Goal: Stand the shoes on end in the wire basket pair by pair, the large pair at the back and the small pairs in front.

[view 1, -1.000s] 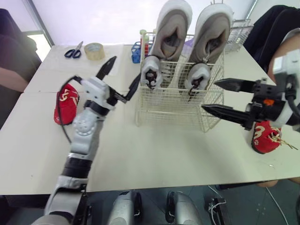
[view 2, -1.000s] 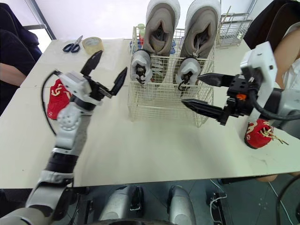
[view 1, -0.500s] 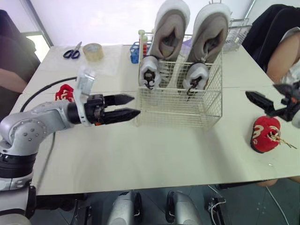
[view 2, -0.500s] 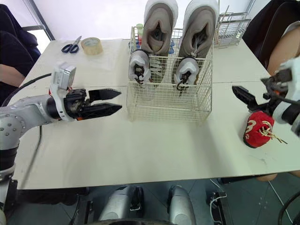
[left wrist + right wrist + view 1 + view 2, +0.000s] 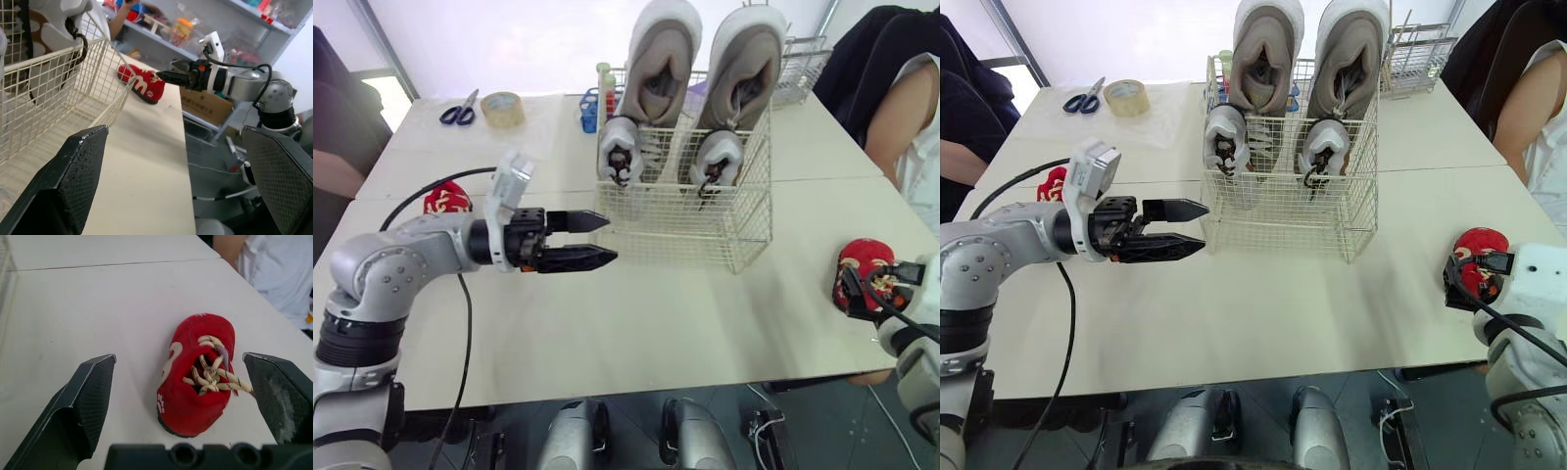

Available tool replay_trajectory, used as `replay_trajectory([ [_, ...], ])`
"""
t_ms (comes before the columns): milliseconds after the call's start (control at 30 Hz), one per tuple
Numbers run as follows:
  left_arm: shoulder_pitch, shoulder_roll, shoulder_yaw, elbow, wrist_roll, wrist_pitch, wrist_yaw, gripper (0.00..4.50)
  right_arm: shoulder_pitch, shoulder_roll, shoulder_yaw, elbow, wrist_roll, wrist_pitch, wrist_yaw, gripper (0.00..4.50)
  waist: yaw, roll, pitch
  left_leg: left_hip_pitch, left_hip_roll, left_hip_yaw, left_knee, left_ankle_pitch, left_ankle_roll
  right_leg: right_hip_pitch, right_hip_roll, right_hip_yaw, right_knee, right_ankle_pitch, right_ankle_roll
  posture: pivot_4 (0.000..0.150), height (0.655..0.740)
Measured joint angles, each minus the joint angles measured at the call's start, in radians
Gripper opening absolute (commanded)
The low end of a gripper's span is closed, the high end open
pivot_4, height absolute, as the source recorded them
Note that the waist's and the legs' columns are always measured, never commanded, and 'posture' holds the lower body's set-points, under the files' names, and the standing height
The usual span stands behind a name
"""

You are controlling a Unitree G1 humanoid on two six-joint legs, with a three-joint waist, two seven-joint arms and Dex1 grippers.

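I'm judging this about two thirds done: the large pair [image 5: 661, 59] is standing on end at the back of the wire basket [image 5: 744, 211], with the small grey pair [image 5: 619, 152] upright in front. The left red shoe [image 5: 445, 196] and the right red shoe [image 5: 193, 367] are lying out on the table, well apart. I'm holding the right gripper [image 5: 178, 360] wide open and empty near the right red shoe, while the left gripper [image 5: 610, 239] is hovering wide open and empty just beside the basket's front.
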Motion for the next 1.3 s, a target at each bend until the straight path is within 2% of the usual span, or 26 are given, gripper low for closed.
replay_trajectory([
  [167,0.004,-0.003,0.007,-0.025,0.0,0.013,0.02,4.46,-0.057,0.092,0.008,0.098,-0.041,-0.012,-0.023,4.5,0.001,0.001,0.0,0.0,0.0,0.0,0.0,-0.001,-0.002,0.0,0.0,0.0,0.0,0.0,0.0,0.15,0.74],
  [600,0.004,-0.052,0.01,-0.043,0.033,0.011,0.064,4.46,-0.15,0.141,0.012,0.245,-0.11,-0.035,-0.023,4.5,-0.003,0.003,0.0,0.0,0.0,0.0,-0.002,0.001,-0.001,-0.001,0.0,0.0,0.0,0.0,0.0,0.15,0.74],
  [700,0.004,-0.064,0.009,-0.044,0.043,0.011,0.075,4.5,-0.164,0.15,0.007,0.254,-0.115,-0.038,-0.024,3.7,-0.003,0.003,0.0,0.0,0.0,0.0,-0.002,0.001,-0.001,-0.001,0.001,0.0,0.0,0.0,0.0,0.15,0.74],
  [833,-0.009,-0.077,0.009,-0.045,0.055,0.011,0.088,4.5,-0.185,0.159,0.0,0.268,-0.125,-0.038,-0.024,1.75,-0.004,0.003,0.0,0.0,0.0,0.001,-0.002,0.001,-0.001,-0.001,0.001,0.0,0.0,0.0,0.0,0.15,0.74],
  [967,-0.024,-0.085,0.008,-0.044,0.069,0.011,0.091,4.5,-0.194,0.168,-0.003,0.27,-0.135,-0.038,-0.023,0.15,-0.004,0.003,0.0,0.0,0.0,0.001,-0.002,0.002,-0.001,-0.001,0.001,0.0,0.0,0.0,0.0,0.15,0.74],
  [1000,-0.029,-0.085,0.008,-0.044,0.072,0.011,0.09,4.5,-0.196,0.168,-0.005,0.27,-0.135,-0.038,-0.021,0.04,-0.004,0.003,0.0,0.0,0.0,0.001,-0.002,0.002,-0.001,-0.001,0.001,0.0,0.0,0.0,0.0,0.15,0.74],
  [1167,-0.067,-0.1,0.008,-0.015,0.086,0.011,0.086,4.5,-0.216,0.102,-0.009,0.27,-0.146,-0.067,0.026,0.03,-0.003,0.005,0.001,0.0,-0.001,0.001,-0.002,0.002,-0.001,-0.001,0.001,0.0,0.0,0.0,0.0,0.15,0.74],
  [1300,-0.122,-0.115,0.019,0.059,0.081,0.019,0.088,4.5,-0.256,-0.127,-0.042,0.274,-0.124,-0.155,0.21,0.03,-0.002,0.009,0.002,0.0,-0.001,0.002,-0.002,0.002,-0.001,-0.001,0.0,0.001,0.0,0.002,0.003,0.15,0.74],
])
